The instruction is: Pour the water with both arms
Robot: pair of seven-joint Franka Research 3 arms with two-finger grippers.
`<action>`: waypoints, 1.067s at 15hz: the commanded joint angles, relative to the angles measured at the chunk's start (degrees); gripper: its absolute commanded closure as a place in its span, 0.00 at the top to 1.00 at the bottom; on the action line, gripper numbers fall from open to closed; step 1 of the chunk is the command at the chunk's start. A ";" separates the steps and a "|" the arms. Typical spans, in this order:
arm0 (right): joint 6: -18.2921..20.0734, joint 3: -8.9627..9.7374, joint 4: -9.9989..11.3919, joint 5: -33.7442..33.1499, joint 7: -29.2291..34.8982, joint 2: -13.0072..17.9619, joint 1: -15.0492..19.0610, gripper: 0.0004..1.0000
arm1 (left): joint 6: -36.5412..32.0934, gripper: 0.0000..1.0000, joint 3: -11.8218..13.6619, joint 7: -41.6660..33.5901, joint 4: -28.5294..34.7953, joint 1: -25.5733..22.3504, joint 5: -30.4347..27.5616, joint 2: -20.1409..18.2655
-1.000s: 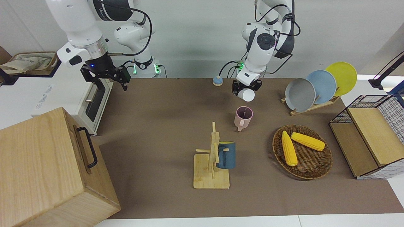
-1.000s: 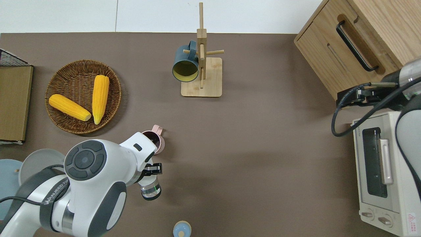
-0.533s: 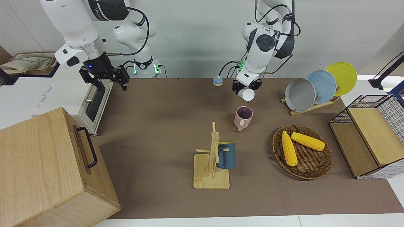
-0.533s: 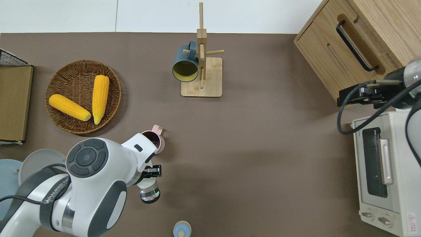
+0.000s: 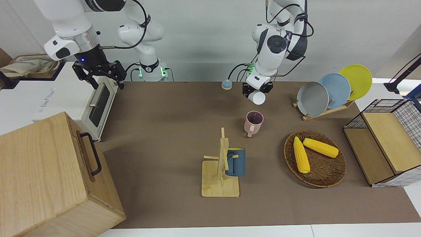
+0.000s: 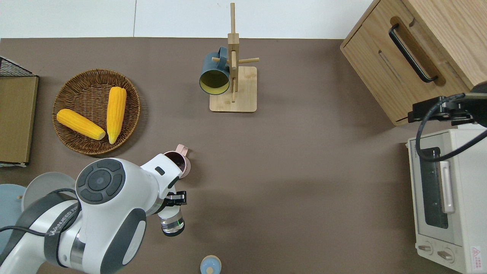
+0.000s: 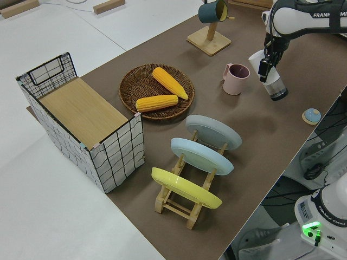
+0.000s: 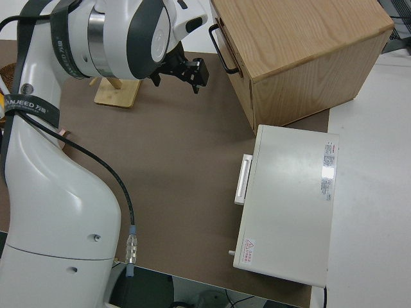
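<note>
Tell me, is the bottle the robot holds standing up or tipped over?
Tipped. The left claw holds the clear bottle slanted in the air, its white cap end pointing toward the pink mug.

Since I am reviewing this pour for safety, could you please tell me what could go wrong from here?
The left tool holds the clear bottle tilted, nearer to the robots than the pink mug rather than over it, so any water might land on the table. Lowering it could also knock the mug.
</note>
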State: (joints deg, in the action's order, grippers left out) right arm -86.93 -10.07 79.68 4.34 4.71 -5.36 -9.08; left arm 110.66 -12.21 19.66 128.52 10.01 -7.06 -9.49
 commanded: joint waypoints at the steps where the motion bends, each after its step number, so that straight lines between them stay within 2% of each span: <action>1: 0.80 2.16 0.48 -1.09 -0.93 0.97 1.00 0.99 | -2.46 0.00 0.25 0.38 -1.96 0.27 1.52 0.00; 7: 0.80 2.24 0.48 -1.00 -0.93 0.97 -1.28 0.99 | -2.73 0.00 0.25 0.47 -2.05 0.18 1.70 0.00; 12: 0.80 2.24 0.48 -1.00 -0.93 0.97 -1.29 0.99 | -2.73 0.00 0.25 0.47 -1.96 0.27 1.70 -0.18; 16: 0.80 2.24 0.48 -1.00 -0.93 0.97 -1.29 0.99 | -1.77 0.00 0.25 1.44 -1.70 0.36 1.70 -1.75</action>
State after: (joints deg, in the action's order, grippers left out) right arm -86.67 -7.88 79.68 4.34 4.71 -5.08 -10.31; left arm 110.11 -12.20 19.79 128.25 10.01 -6.28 -9.54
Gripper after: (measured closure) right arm 0.009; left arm 0.366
